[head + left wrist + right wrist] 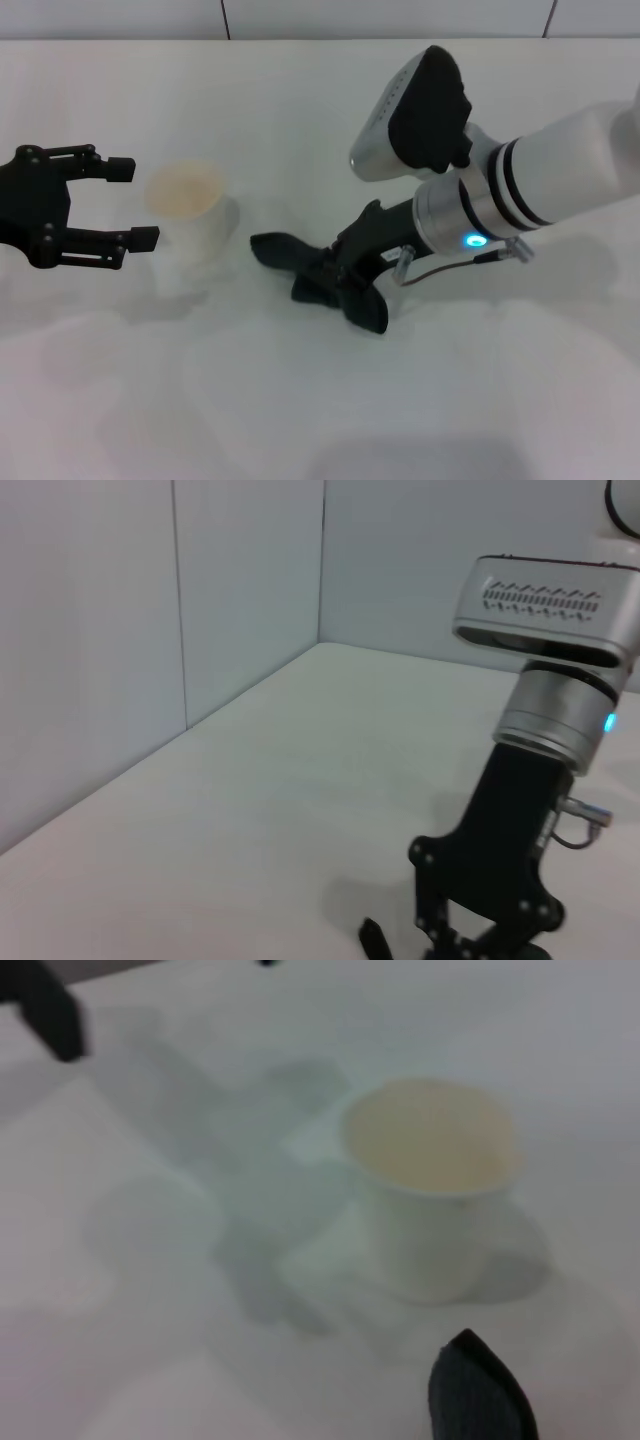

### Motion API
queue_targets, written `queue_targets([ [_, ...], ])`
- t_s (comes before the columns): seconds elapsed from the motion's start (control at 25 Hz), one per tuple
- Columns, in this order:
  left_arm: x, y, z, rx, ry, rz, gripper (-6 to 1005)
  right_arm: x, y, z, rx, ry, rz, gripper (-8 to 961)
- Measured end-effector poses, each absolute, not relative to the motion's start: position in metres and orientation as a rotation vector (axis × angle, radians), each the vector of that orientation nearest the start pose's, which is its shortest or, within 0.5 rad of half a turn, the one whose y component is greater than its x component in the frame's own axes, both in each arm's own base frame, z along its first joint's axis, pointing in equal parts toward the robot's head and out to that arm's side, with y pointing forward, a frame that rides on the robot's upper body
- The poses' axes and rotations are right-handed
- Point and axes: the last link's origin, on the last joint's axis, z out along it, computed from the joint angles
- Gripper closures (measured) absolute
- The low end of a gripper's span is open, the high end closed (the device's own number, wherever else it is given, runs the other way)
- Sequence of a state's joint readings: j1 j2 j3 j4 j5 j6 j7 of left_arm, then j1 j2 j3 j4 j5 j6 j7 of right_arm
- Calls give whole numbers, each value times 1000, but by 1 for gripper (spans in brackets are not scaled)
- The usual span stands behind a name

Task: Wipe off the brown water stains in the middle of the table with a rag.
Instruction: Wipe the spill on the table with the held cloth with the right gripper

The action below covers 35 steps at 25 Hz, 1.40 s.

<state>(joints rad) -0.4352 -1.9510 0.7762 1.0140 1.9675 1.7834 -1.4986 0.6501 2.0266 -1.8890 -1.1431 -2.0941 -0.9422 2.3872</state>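
Observation:
The dark rag (368,305) lies crumpled on the white table (320,410) near the middle, just right of a white cup. My right gripper (340,268) comes in from the right and is pressed down into the rag's middle, shut on the cloth. In the left wrist view the right gripper (485,925) stands over a dark corner of the rag (374,943). The brown water stains show in no view. My left gripper (130,204) hovers open at the left, just left of the cup, holding nothing.
A white paper cup (190,218) with tan liquid stands upright between the two grippers, close to the rag's left end; it also shows in the right wrist view as the cup (430,1185). Grey walls (150,630) border the table's far edge.

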Motion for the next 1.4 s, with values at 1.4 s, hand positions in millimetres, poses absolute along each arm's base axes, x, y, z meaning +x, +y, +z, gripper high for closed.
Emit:
queue_targets([
  [1.4, -259, 314, 86, -2826, -376, -495, 118, 136, 380, -97, -2711, 496, -40, 876],
])
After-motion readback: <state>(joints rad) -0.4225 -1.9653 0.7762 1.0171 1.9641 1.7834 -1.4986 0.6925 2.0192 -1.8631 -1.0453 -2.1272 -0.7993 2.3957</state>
